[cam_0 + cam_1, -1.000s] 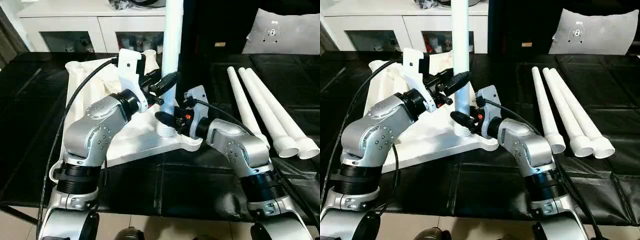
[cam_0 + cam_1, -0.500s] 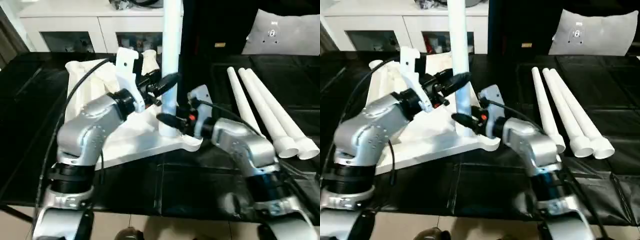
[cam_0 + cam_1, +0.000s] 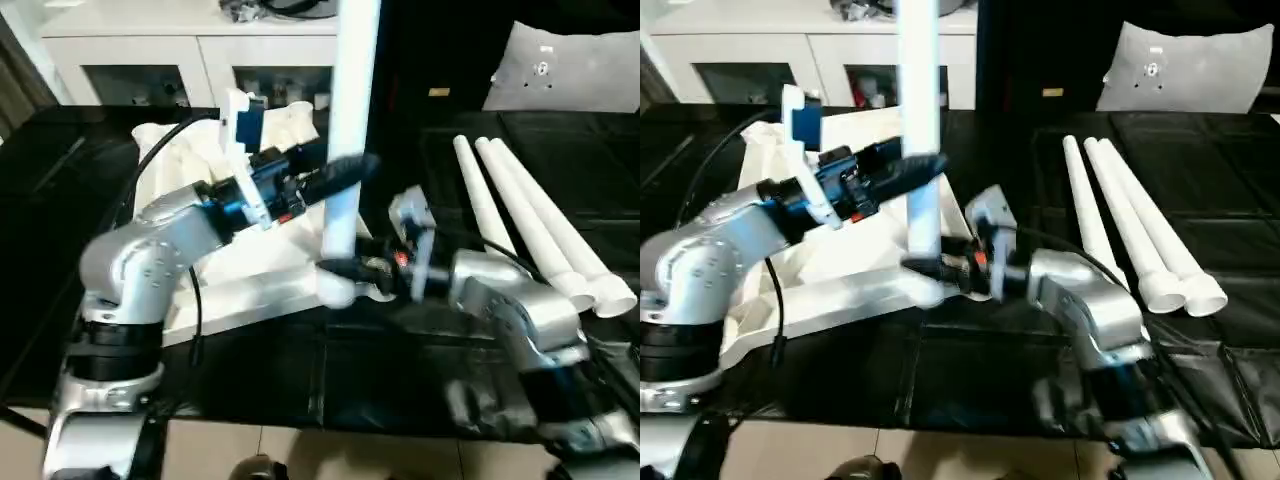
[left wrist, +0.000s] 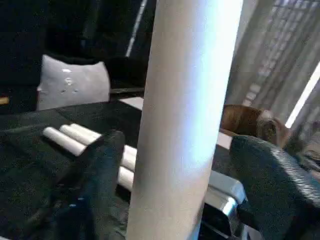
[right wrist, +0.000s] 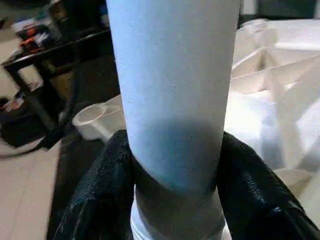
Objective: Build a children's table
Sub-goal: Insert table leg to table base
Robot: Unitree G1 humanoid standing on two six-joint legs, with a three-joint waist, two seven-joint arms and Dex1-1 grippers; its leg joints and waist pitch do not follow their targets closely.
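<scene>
The upright leg (image 3: 350, 110) is held in the air at the near edge of the upturned table top (image 3: 240, 280) on the black desk (image 3: 90, 200). The right gripper (image 5: 172, 165) clamps the leg's base, fingers (image 5: 107, 185) pressed on both sides. Higher up, the left gripper (image 4: 175, 165) is released, its fingers (image 4: 102, 170) straddling the leg with gaps. Three spare legs (image 3: 530, 230) lie well beyond the right gripper.

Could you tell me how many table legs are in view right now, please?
4. One leg is held upright at the near corner of the table top, between both grippers. Three spare legs lie side by side on the black surface, to the robot's right.
</scene>
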